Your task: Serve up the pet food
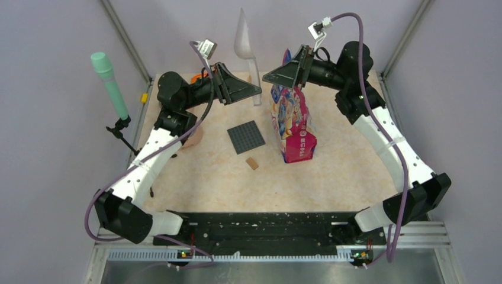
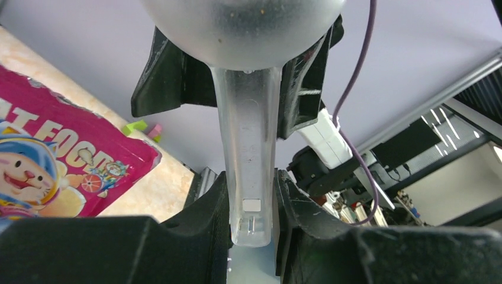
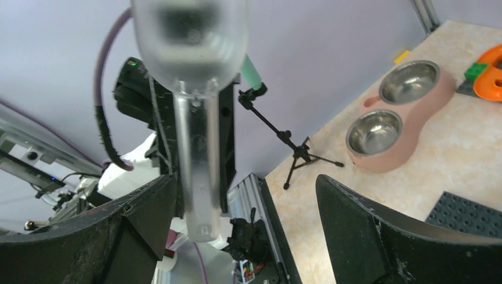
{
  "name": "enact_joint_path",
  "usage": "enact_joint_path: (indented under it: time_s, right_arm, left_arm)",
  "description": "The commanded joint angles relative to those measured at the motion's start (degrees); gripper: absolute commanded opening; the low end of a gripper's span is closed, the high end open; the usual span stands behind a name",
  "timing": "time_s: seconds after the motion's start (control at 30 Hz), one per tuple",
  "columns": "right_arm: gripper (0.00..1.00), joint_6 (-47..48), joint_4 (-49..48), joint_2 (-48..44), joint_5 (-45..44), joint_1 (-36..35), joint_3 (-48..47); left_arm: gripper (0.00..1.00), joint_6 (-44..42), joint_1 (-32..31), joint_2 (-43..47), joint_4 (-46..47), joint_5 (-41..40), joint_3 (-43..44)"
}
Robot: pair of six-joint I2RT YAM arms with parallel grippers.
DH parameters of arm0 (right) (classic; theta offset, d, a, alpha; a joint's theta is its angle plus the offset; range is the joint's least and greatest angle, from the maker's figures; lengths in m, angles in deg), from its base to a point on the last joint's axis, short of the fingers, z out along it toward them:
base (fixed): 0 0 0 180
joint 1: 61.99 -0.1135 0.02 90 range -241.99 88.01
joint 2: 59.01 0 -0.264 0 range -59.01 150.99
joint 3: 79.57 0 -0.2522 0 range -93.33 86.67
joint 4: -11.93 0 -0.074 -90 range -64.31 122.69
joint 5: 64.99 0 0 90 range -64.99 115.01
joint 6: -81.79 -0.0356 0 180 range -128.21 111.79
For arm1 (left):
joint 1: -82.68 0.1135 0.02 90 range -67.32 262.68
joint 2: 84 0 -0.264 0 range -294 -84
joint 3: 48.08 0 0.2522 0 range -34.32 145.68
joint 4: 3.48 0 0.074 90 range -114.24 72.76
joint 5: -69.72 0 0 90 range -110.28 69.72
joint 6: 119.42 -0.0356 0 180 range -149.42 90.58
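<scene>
The pink-and-blue cat food bag (image 1: 294, 125) stands at mid table, also at the left of the left wrist view (image 2: 53, 160); the kibble itself is hidden. My left gripper (image 1: 253, 90) (image 2: 251, 177) is shut on the handle of a translucent scoop (image 1: 244, 38) (image 2: 245, 136), held upright with its bowl on top. My right gripper (image 1: 266, 77) (image 3: 245, 183) faces it from beside the bag's top, open wide. The scoop's handle (image 3: 198, 177) hangs just ahead of its left finger (image 3: 130, 231).
A pink double bowl (image 3: 408, 151) with two steel cups sits at the left, mostly hidden under the left arm in the top view. A dark grey studded plate (image 1: 245, 137) and a small tan block (image 1: 253, 163) lie left of the bag. A green microphone on a tripod (image 1: 109, 83) stands just inside the left edge.
</scene>
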Motion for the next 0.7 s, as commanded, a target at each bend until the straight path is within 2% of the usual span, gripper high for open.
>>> enact_joint_path:
  time_s: [0.0,0.13,0.4,0.6,0.67]
  right_arm:
    - [0.88,-4.93,-10.77,-2.42,2.48,-0.78,0.04]
    - [0.87,-6.86,-14.69,-1.23,3.35,-1.33,-0.55]
    - [0.84,-7.15,-14.84,4.15,5.47,-3.75,-4.89]
    - [0.54,-7.57,-16.16,6.00,5.77,-4.87,-6.66]
    - [0.40,-7.12,-16.11,6.14,5.33,-4.87,-6.76]
  left_arm:
    - [0.00,6.00,0.03,-0.95,11.45,3.57,-0.63]
    - [0.00,7.10,-0.08,-1.64,12.54,4.09,-0.80]
    - [0.00,8.50,-0.30,-2.93,14.77,4.34,-0.36]
    - [0.00,9.62,-0.43,-4.40,16.49,5.04,0.33]
    - [0.00,10.05,-0.44,-4.95,17.21,5.47,0.54]
